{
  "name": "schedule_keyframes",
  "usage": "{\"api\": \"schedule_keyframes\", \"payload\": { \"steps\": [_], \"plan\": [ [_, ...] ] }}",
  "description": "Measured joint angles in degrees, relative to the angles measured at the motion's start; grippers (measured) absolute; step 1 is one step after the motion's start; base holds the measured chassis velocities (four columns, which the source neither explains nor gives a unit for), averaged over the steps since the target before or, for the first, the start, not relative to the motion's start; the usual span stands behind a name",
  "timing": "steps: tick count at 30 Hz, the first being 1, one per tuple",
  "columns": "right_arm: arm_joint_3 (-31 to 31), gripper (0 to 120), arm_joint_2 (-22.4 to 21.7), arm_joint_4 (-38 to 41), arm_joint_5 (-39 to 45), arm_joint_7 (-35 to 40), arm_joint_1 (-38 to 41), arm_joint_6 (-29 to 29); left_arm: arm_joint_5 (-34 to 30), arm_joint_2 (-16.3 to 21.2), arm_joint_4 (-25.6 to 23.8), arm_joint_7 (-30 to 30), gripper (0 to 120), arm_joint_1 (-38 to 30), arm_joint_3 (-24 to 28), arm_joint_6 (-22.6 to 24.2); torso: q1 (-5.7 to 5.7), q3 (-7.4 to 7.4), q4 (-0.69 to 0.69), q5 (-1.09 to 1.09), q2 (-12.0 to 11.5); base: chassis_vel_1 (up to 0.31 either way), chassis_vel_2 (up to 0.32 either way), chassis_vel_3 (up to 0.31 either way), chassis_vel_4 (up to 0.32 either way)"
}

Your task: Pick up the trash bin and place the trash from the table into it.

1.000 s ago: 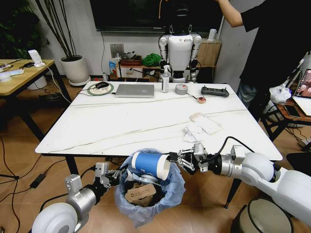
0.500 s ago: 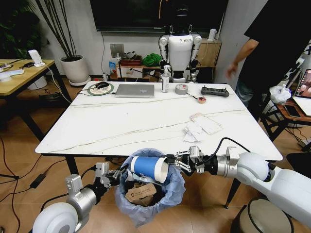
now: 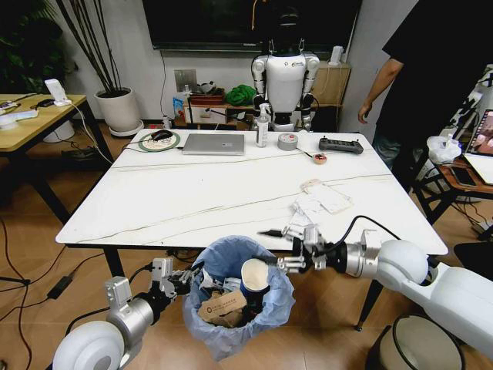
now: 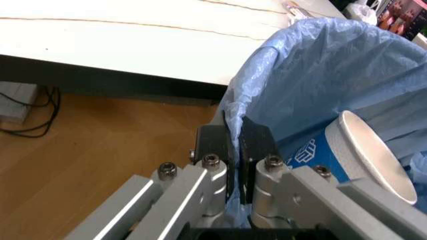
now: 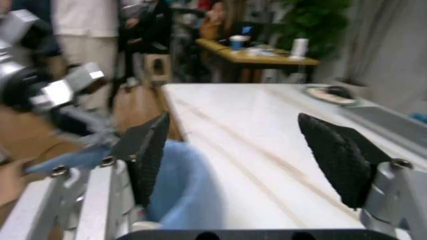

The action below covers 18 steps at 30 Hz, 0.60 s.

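1. The small round dark trash bin (image 3: 231, 308), lined with a crinkled light-blue plastic bag that overhangs its rim, is seen just below the near edge of the large white marble-look table (image 3: 192, 200).
2. The bin is held by the left gripper (image 3: 176, 284), whose two dark fingers (image 4: 215, 145) are closed narrowly on the bag-covered rim on the robot's left side of the bin; in the left wrist view the blue plastic is pinched between them.
3. A blue-and-white paper cup (image 3: 255, 277) is seen inside the bin, its open white mouth turned upward, leaning against the liner on the robot's right side. A crumpled brown paper bag (image 3: 222, 307) lies beside it, lower in the bin.
4. The right gripper (image 3: 282, 248) is positioned above the right side of the bin's rim, at the level of the table edge. Its fingers (image 5: 148, 150) are spread wide and nothing is held between them.
5. White crumpled papers (image 3: 312, 206) are left on the table top, near its right front part, beyond the right gripper.
6. At the far side of the table a grey laptop (image 3: 214, 144), a spray bottle (image 3: 263, 129) and a grey tape roll (image 3: 288, 141) are seen, well apart from the bin.
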Motion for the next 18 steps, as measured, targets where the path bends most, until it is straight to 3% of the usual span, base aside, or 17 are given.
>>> {"api": "schedule_keyframes", "payload": {
  "steps": [3, 7, 14, 18],
  "plan": [
    [1.60, 79, 1.09, -1.19, 0.54, 3.04, -0.28, -0.09, 0.06, -0.04, 0.03, 0.05, 0, 0.05, -0.05, 0.00, 0.00, 0.00, 0.00, 0.01, 0.00, 0.000, 0.000, 0.000, 0.000],
    [4.32, 97, 3.65, -4.72, 1.52, 13.42, -0.10, -2.52, 0.24, -0.03, 0.09, 0.09, 0, 0.12, -0.24, -0.01, 0.00, 0.00, 0.00, 0.00, 0.00, 0.000, 0.000, 0.000, 0.000],
    [4.07, 100, 9.36, -13.55, 2.50, 26.87, 2.13, -7.43, 0.27, 0.09, 0.10, 0.14, 0, 0.26, -0.85, -0.08, 0.00, 0.01, 0.01, 0.00, 0.00, 0.000, 0.000, 0.000, 0.000],
    [2.86, 100, 11.31, -17.27, 2.95, 28.57, 2.88, -8.58, 0.33, 0.07, 0.13, 0.16, 0, 0.42, -0.97, -0.12, 0.00, 0.00, 0.01, -0.01, 0.00, 0.000, 0.000, 0.000, 0.000]
  ]
}}
